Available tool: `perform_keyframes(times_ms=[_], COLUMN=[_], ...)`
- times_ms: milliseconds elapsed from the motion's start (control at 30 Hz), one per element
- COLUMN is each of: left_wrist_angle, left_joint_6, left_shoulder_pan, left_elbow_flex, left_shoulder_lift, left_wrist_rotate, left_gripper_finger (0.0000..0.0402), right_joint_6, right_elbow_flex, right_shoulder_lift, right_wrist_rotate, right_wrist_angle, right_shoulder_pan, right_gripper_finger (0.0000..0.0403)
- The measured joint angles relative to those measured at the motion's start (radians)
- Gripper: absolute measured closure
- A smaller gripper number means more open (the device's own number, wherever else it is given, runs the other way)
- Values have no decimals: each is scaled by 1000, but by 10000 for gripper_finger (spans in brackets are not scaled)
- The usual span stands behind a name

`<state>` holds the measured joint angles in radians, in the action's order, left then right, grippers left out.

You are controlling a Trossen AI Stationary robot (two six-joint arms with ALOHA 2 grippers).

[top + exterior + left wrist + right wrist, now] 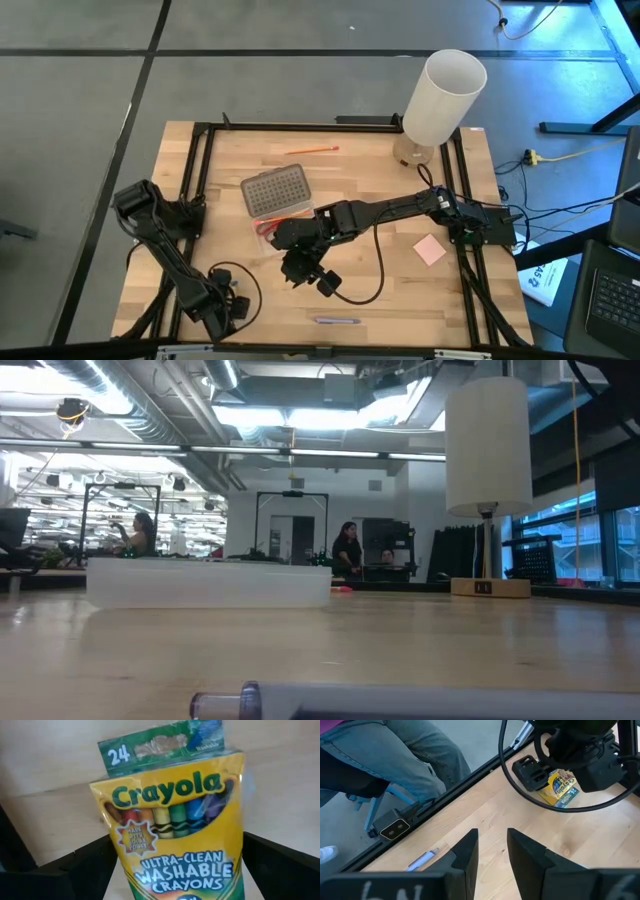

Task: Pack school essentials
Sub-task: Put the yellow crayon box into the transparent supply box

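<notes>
My left gripper (225, 305) is near the table's near left corner, open around the green-and-yellow crayon box (175, 835). The box also shows in the right wrist view (561, 787) and is hidden under the gripper in the high view. My right gripper (312, 272) hangs over the table's middle, slightly open and empty (492, 851). The red-handled scissors (265, 228) lie partly under the right arm. An orange pencil (318, 149) lies at the far side. The grey pen (337, 321) lies near the near edge, and the pink pad (430, 250) at the right. My left gripper is not yet gripping the crayon box; it has its two narrow long sides (127, 870) between its two fingers (75, 875), at the box's lower half. The box's printed front faces the wrist camera, and its green top flap (160, 745) sticks out beyond the fingers. I cannot tell whether the box touches the table.
The clear case with a dimpled grey lid (273, 192) stands left of centre, far of the right gripper. The tall white cylinder (440, 95) stands at the far right corner. A black frame (200, 150) rims the table. A seated person's legs (395, 750) are beyond the near edge.
</notes>
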<state>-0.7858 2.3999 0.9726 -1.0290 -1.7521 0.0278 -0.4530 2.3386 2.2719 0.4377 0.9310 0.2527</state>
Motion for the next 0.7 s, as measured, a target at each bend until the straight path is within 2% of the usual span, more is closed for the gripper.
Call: perform_keyframes(times_ms=[233,400,700], left_wrist_angle=[47,13,1], left_joint_6=[-50,-30,-27], left_shoulder_pan=[0,0,-5], left_elbow_flex=[0,0,0], left_shoulder_lift=[-5,-5,-5], left_wrist_rotate=[-76,-73,-72], left_gripper_finger=[7,10,63], right_joint_6=[0,0,0], right_elbow_flex=[0,0,0], right_shoulder_lift=[0,0,0], right_wrist_rotate=[0,0,0], right_wrist_angle=[0,0,0], right_shoulder_pan=[0,0,0], right_gripper_finger=[297,297,297])
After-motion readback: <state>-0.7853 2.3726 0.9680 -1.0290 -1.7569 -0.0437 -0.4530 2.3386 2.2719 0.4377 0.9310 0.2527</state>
